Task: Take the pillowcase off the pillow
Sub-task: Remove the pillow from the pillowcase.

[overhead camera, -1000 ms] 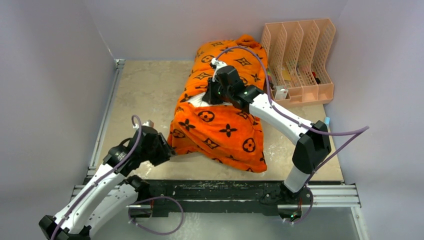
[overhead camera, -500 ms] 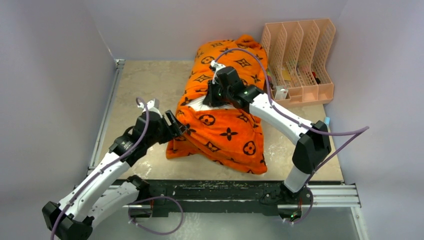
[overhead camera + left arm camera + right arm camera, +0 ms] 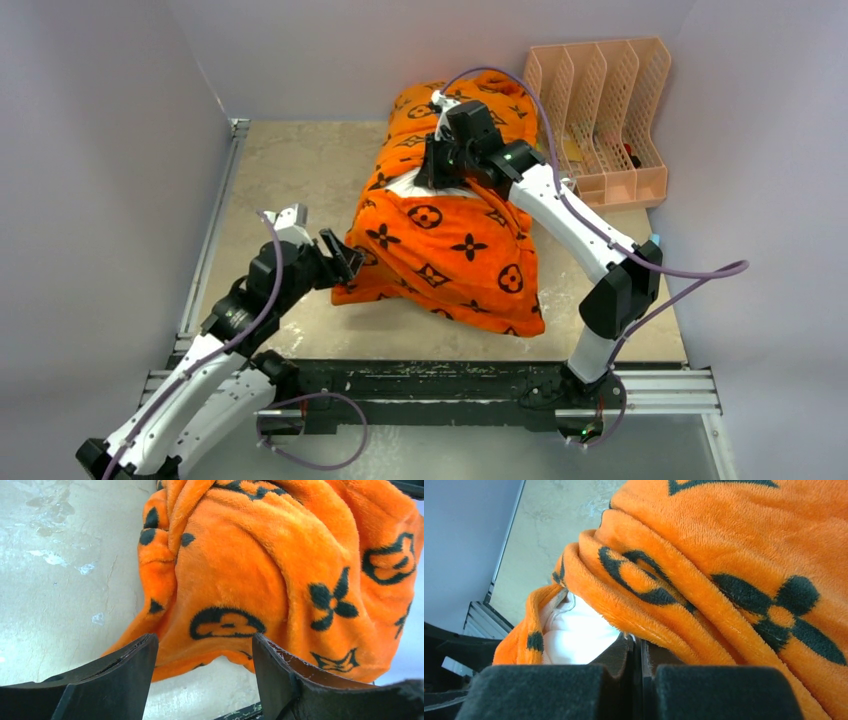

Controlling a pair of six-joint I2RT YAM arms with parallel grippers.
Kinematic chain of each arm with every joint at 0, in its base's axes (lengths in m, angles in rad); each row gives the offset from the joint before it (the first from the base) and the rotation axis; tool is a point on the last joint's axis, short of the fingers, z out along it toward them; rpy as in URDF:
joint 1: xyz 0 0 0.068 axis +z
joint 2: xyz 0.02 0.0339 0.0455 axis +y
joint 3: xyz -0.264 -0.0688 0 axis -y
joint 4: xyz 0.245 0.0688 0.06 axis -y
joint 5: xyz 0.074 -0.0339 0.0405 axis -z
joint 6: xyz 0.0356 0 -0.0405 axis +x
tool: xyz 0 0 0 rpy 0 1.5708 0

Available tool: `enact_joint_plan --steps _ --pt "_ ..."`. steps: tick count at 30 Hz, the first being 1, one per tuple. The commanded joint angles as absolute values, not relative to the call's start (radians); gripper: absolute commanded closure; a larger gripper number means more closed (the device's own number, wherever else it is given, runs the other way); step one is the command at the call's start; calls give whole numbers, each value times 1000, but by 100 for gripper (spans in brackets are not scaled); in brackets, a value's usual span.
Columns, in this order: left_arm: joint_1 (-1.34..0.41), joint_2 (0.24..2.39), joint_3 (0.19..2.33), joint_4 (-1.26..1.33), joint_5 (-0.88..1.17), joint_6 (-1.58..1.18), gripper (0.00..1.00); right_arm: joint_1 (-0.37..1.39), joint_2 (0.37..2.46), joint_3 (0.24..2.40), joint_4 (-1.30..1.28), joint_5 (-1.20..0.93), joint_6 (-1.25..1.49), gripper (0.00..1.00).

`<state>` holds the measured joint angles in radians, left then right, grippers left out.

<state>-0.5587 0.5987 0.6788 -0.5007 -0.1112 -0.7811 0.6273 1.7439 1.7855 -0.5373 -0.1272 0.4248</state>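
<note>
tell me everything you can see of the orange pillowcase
The pillowcase is plush bright-orange fabric with black flower, diamond and circle motifs, bunched in folds, lying on the table, covering the white pillow, which peeks out mid-length. The shut right gripper pinches a fold there; the open left gripper faces its near-left corner.

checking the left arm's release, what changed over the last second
The left hand let go of the pillowcase at its near-left corner, opened and moved farther up its left edge. The right hand moved slightly farther away, shifting the pillowcase with it. It stayed shut at the gap where the white pillow shows.
</note>
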Motion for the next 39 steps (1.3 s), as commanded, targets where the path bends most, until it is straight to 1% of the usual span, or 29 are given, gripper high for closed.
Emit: enact_joint_plan --steps 1,3,5,8,10,11,13,15,19,22,25,27,29,31,34,36,38,39 --pt "-560 665 646 -285 -71 -677 32 592 1666 1852 -395 -86 405 100" --pt "-560 689 614 -168 -41 -649 34 591 1659 1858 -393 -85 406 100" --pt "-560 699 585 -73 6 -612 34 588 1663 1887 -398 -78 391 100" --pt "-560 692 547 -38 6 -590 36 575 1702 1995 -465 -71 361 100" --pt "-560 683 522 -25 17 -581 41 569 1719 2046 -486 -81 350 100" --pt "-560 678 504 -17 31 -579 49 568 1726 2070 -494 -85 347 100" --pt "-560 675 469 41 37 -603 73 566 1739 2106 -506 -102 345 100" --pt "-560 690 446 65 22 -638 100 566 1744 2126 -510 -111 346 100" --pt "-560 735 462 -121 -90 -770 100 558 1754 2179 -507 -54 334 100" --pt "-560 709 378 -193 -123 -957 100 549 1812 2302 -553 -10 310 100" --pt "-562 659 261 -284 -127 -1132 100 545 1854 2374 -580 18 300 100" --pt "-566 616 206 -348 -135 -1176 100 543 1869 2401 -583 28 300 100" --pt "-577 583 207 -429 -180 -1188 100 542 1875 2417 -580 55 289 100" --pt "-626 580 214 -454 -228 -1230 100 537 1878 2419 -581 64 282 100" --pt "-691 650 263 -532 -304 -1249 100 531 1871 2392 -582 63 286 100" --pt "-727 700 287 -565 -365 -1258 100 531 1851 2336 -577 48 296 100" --pt "-739 731 316 -511 -369 -1234 100 531 1798 2203 -523 20 304 100" --pt "-739 739 346 -463 -346 -1204 99 534 1743 2091 -453 -13 292 100"
